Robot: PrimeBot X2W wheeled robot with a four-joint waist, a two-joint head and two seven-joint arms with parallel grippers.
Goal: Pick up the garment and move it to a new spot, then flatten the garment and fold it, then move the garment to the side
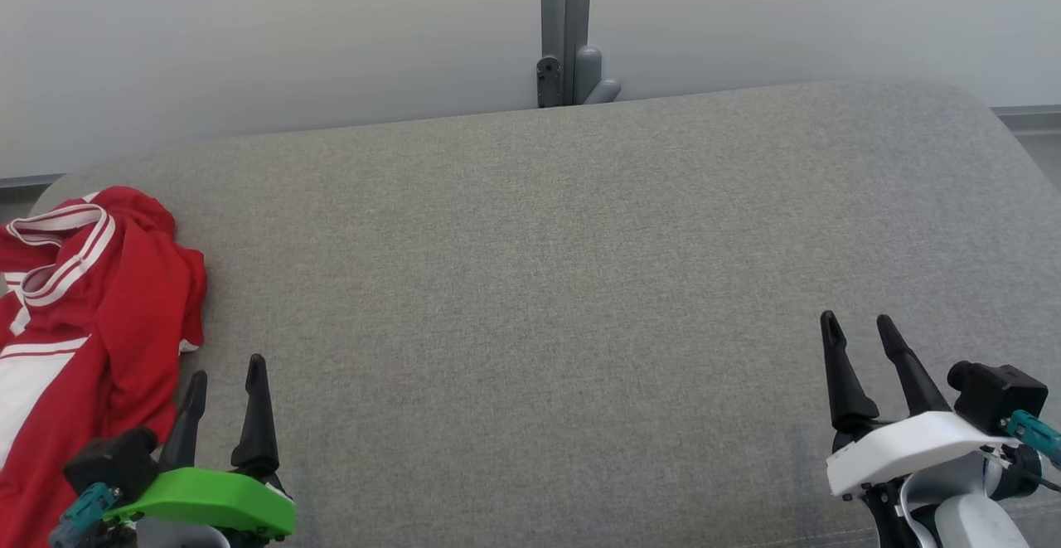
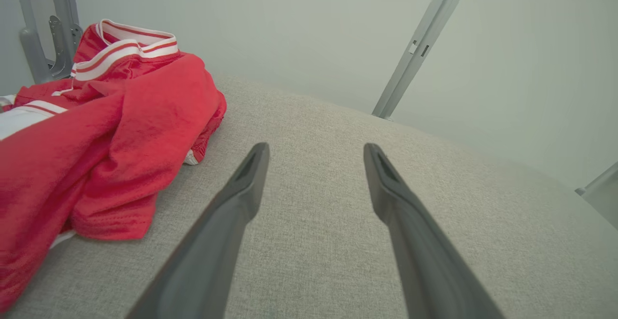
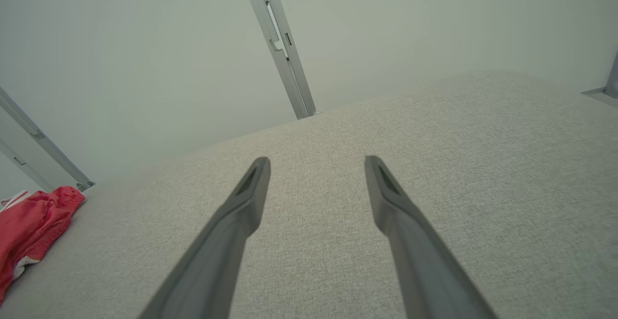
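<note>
While red jersey [image 1: 108, 299] is lying crumpled at frame's lower left, left claw [image 1: 225, 370] and right claw [image 1: 856, 320] are hanging open, empty; all steps are looking undone.

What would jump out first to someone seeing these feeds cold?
The crumpled red garment with white stripes, heaped at the left edge of the grey cushioned surface. The left gripper stands open close beside it with nothing between its fingers. The right gripper, also open and empty, is far off at the lower right over bare fabric.
</note>
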